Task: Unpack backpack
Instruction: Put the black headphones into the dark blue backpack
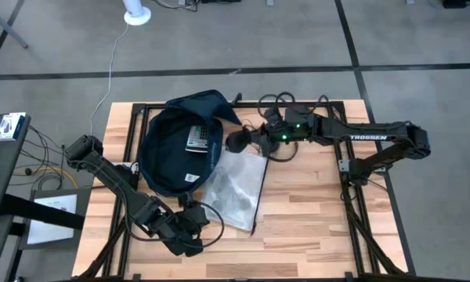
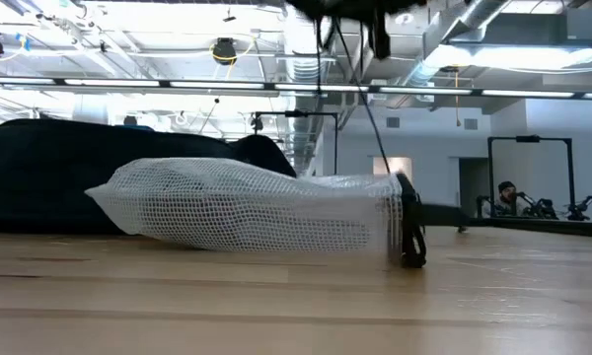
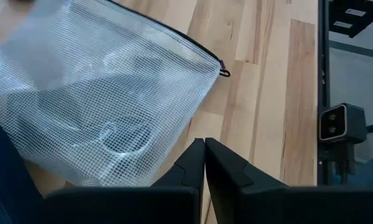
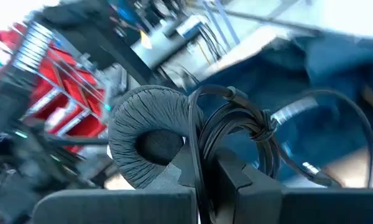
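The right tool (image 1: 249,141) is clamped on one pair of headphones (image 4: 155,140), held above the counter (image 1: 313,227) beside the backpack's (image 1: 176,149) open mouth. The left tool (image 1: 200,222), pressed shut and empty, sits near the counter's front edge, just beside one mesh pouch (image 1: 235,188). The right wrist view shows the ear pad; bare wood lies right of the pouch

The backpack (image 1: 172,149) is showing dark navy fabric with a small white label inside, and the pouch (image 1: 236,188) beside it is showing clear plastic crossed by a white grid mesh with a black edge. The headphones (image 4: 174,140) are showing grey textured ear pads and black cables, while the bench (image 1: 313,211) is showing pale wooden planks.
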`<control>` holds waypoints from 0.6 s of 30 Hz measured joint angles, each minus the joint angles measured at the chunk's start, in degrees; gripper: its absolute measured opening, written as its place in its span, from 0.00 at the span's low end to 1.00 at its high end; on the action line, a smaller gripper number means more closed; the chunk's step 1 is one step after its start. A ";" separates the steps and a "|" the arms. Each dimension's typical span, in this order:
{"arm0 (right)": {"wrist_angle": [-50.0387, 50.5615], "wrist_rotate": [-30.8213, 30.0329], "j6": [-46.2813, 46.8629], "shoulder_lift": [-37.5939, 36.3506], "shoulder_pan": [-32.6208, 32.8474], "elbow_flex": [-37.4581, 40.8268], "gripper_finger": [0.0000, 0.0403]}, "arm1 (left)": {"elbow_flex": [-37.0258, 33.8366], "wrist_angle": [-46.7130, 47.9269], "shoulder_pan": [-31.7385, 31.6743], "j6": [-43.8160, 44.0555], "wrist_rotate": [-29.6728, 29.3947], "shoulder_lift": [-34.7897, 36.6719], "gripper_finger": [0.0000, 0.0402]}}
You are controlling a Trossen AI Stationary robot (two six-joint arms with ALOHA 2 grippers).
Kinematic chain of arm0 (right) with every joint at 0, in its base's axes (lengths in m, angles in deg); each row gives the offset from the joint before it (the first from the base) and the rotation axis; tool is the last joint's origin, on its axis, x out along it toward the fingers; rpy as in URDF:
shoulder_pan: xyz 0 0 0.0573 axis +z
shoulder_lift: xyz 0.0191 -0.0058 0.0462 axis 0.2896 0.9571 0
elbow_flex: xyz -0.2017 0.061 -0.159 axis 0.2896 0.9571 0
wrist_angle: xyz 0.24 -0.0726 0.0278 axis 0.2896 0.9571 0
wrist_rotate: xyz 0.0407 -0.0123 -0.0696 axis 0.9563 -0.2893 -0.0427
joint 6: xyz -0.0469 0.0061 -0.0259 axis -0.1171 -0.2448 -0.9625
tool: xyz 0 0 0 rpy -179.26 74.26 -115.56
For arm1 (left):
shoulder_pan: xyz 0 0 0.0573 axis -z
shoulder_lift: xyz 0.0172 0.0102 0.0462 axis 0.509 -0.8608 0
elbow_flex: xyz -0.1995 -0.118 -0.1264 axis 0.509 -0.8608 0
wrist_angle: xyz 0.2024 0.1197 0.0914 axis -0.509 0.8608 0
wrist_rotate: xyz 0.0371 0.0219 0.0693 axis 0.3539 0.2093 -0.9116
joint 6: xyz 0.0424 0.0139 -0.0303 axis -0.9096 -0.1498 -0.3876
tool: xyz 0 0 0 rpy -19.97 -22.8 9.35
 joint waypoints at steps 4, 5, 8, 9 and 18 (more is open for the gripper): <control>0.08 -0.10 -1.22 0.18 0.76 -5.02 0.00 | 0.00 1.57 1.55 0.98 -0.02 0.00 0.00; 0.09 -0.10 -1.30 0.52 0.97 -6.13 0.00 | 0.00 2.83 2.08 1.99 0.01 0.00 0.00; 1.14 -0.09 -2.44 2.41 1.74 -9.17 0.00 | 0.00 8.32 3.92 7.07 0.02 0.00 0.00; 1.17 -0.08 -2.69 3.33 1.96 -10.21 0.00 | 0.00 10.25 4.60 9.25 0.02 0.00 0.00; 2.24 2.54 -4.17 19.64 1.62 -21.24 0.00 | 0.00 18.56 9.99 20.12 0.04 0.11 0.00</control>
